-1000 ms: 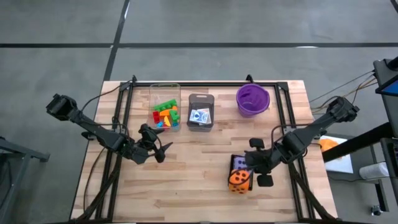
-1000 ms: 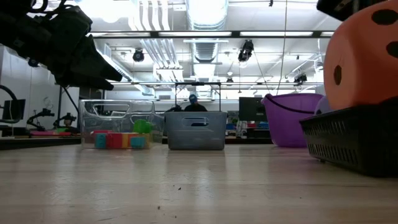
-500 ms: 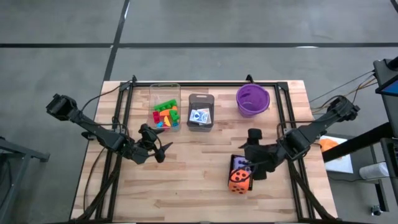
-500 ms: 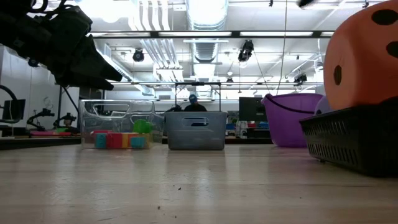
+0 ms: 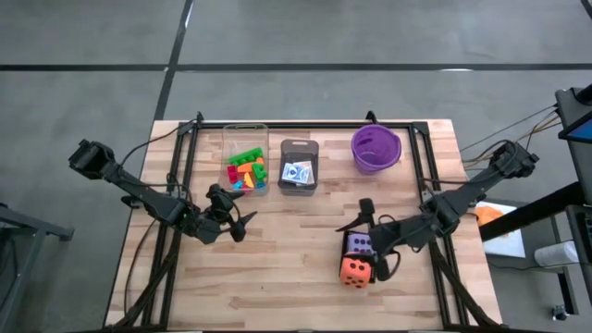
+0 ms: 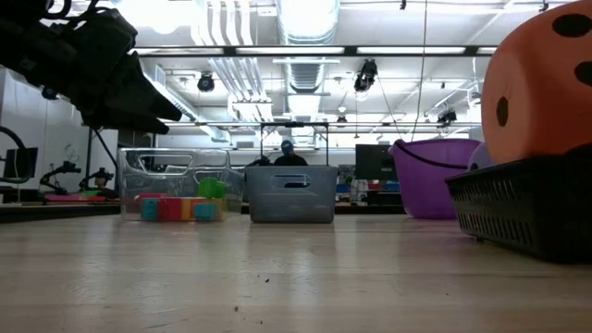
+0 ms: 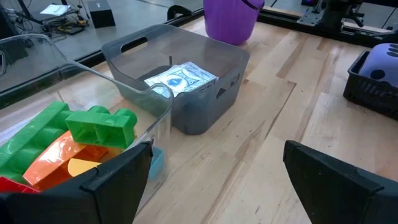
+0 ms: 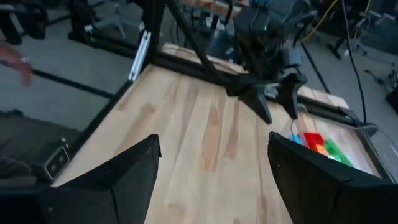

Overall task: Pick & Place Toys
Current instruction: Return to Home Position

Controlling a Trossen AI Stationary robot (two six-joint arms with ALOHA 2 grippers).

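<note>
The orange die [image 5: 354, 270] and the purple die [image 5: 360, 245] sit in a black bin [image 5: 346, 252] at the table's near right. In the low view the orange die [image 6: 541, 83] rises above that bin's mesh wall [image 6: 518, 208]. My right gripper [image 5: 366, 239] hovers open above the bin, pointing toward the table's left; nothing is between its fingers [image 8: 211, 180]. Coloured bricks [image 5: 245, 170] lie in a clear bin [image 5: 245, 129], and card packs [image 5: 297, 172] lie in a grey bin [image 5: 299, 146]. My left gripper [image 5: 242, 222] waits open just near of the clear bin, with bricks [image 7: 68, 137] and card packs [image 7: 177, 78] ahead of it.
A purple bowl [image 5: 376, 148] stands at the far right, beyond the black bin. The clear and grey bins and the bowl line the far half of the table. Bare wood [image 5: 287, 268] spreads between the two grippers. A black metal frame [image 5: 305, 123] runs along the far edge.
My right gripper has opened and risen off the orange die, moving toward the table's left and far edges and out of the low view. The orange die stays in the black bin beside the purple die.
</note>
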